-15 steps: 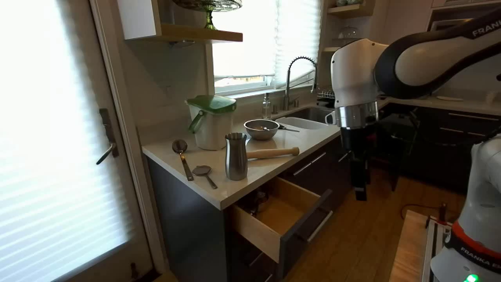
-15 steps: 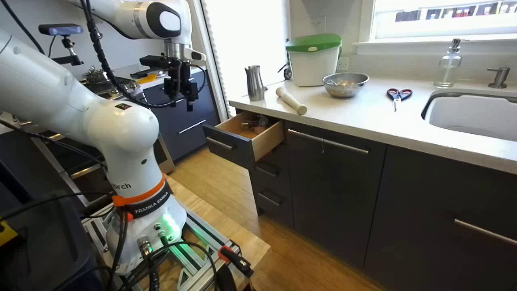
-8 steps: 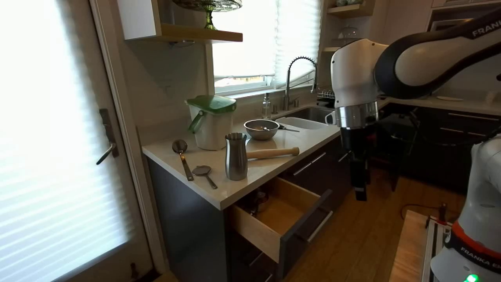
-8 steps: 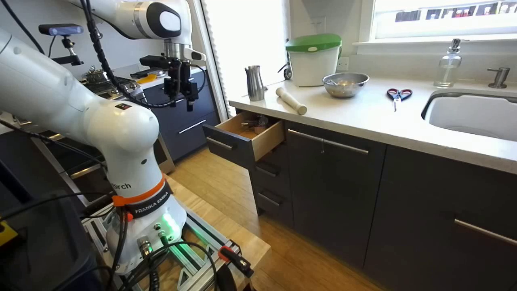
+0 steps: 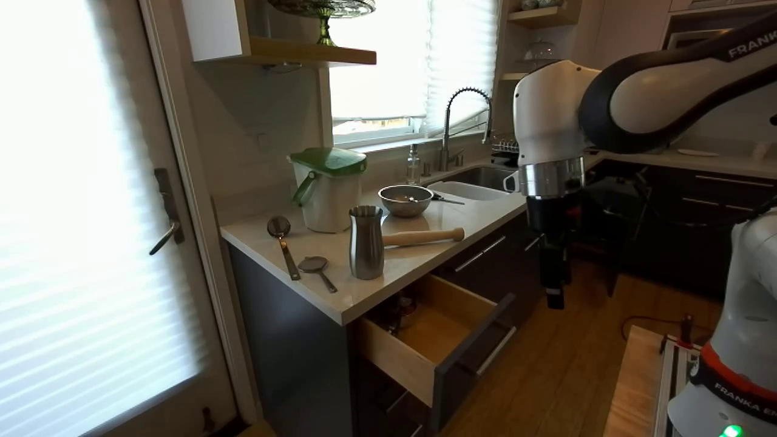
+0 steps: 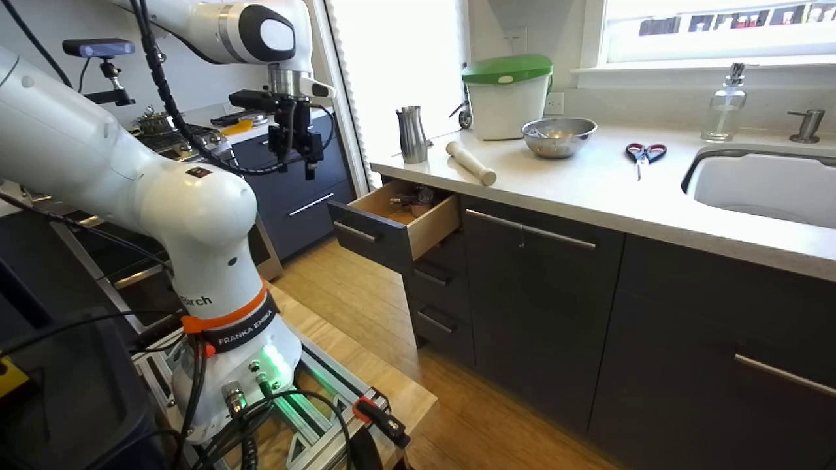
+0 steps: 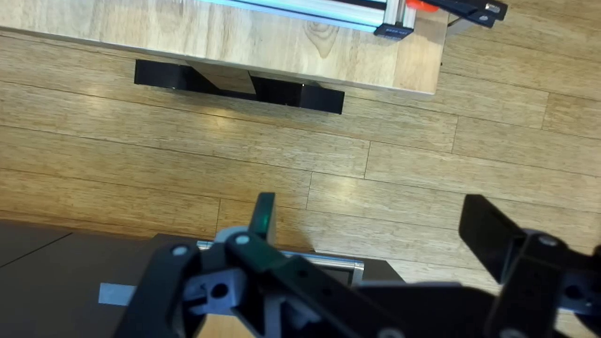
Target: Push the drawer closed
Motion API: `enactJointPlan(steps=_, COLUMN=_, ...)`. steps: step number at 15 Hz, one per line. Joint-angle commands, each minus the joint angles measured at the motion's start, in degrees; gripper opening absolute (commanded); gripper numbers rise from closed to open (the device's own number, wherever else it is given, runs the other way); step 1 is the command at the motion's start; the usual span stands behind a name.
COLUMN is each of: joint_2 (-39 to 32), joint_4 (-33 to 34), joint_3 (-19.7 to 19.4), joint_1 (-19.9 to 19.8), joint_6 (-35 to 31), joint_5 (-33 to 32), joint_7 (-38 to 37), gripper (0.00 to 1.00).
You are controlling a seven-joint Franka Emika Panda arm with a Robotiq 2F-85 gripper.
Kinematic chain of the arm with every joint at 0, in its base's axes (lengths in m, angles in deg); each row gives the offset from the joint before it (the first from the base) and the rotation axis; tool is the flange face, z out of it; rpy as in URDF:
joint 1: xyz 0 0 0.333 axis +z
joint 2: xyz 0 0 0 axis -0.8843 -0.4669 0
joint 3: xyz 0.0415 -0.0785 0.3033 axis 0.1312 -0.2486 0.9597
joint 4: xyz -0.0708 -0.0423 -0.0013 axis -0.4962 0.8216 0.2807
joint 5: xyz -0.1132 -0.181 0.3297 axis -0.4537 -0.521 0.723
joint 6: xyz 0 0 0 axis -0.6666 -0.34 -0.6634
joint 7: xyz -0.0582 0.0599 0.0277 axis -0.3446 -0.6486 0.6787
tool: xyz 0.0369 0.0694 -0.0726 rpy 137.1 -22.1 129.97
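The drawer (image 5: 459, 377) stands pulled out from under the counter, with a dark front, a slim bar handle (image 5: 496, 351) and a light wood box. Dark and metallic items lie at its back. It also shows in an exterior view (image 6: 371, 245). In the wrist view the drawer's front (image 7: 378, 270) and handle show at the bottom, partly hidden behind the gripper. My gripper (image 7: 368, 211) is open and empty, its fingers wide apart and pointing down. It hangs in front of the drawer front, apart from it and higher, in both exterior views (image 5: 555, 292) (image 6: 298, 166).
On the counter (image 5: 400, 267) above the drawer stand a steel cup (image 5: 366, 246), a wooden pestle (image 5: 425, 237), a metal bowl (image 5: 405, 201) and a green-lidded bin (image 5: 331, 197). Closed drawers (image 6: 434, 274) sit below. The robot's wooden base table (image 7: 281, 49) faces the cabinet.
My gripper has moved slightly, a little left in an exterior view and a little right in the opposite one, slightly nearer the drawer. The drawer has not moved.
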Motion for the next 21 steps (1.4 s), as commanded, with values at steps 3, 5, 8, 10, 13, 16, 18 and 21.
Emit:
enactJointPlan(steps=3, joint_2=-1.94, joint_4=-5.98, joint_3=-3.47, joint_1=-3.70, joint_6=-12.79, joint_5=-1.32, joint_7=4.51, gripper=1.00)
enactJointPlan(steps=5, joint_2=-6.72, joint_4=-4.51, joint_3=-4.25, joint_1=-5.29, joint_6=-17.12, joint_5=-2.69, joint_7=5.00, gripper=1.00)
enactJointPlan(steps=8, joint_2=-10.87, joint_4=-5.34, joint_3=-5.79, joint_1=-6.85, joint_6=-23.75, joint_5=-4.35, joint_7=6.77, gripper=1.00)
enactJointPlan(steps=10, joint_2=-13.92, joint_4=-5.29, joint_3=-6.96, joint_1=-7.59, joint_6=-26.26, joint_5=-5.06, joint_7=8.03, gripper=0.74)
enactJointPlan(steps=13, joint_2=-18.12, joint_4=-5.22, joint_3=-8.50, joint_1=-8.43, joint_6=-26.53, joint_5=-5.82, joint_7=9.75, gripper=0.49)
enactJointPlan(steps=16, joint_2=-21.31, joint_4=-5.12, joint_3=-9.22, joint_1=-9.16, joint_6=-26.27, joint_5=-6.52, joint_7=10.51, gripper=0.27)
enactJointPlan(steps=18, joint_2=-22.98, joint_4=-5.06, joint_3=-9.46, joint_1=-9.68, joint_6=-26.33, joint_5=-7.18, joint_7=10.36, gripper=0.11)
enactJointPlan(steps=21, joint_2=-24.94, joint_4=-4.96, joint_3=-9.59, joint_1=-10.68, joint_6=-27.20, joint_5=-8.51, joint_7=9.45, gripper=0.00)
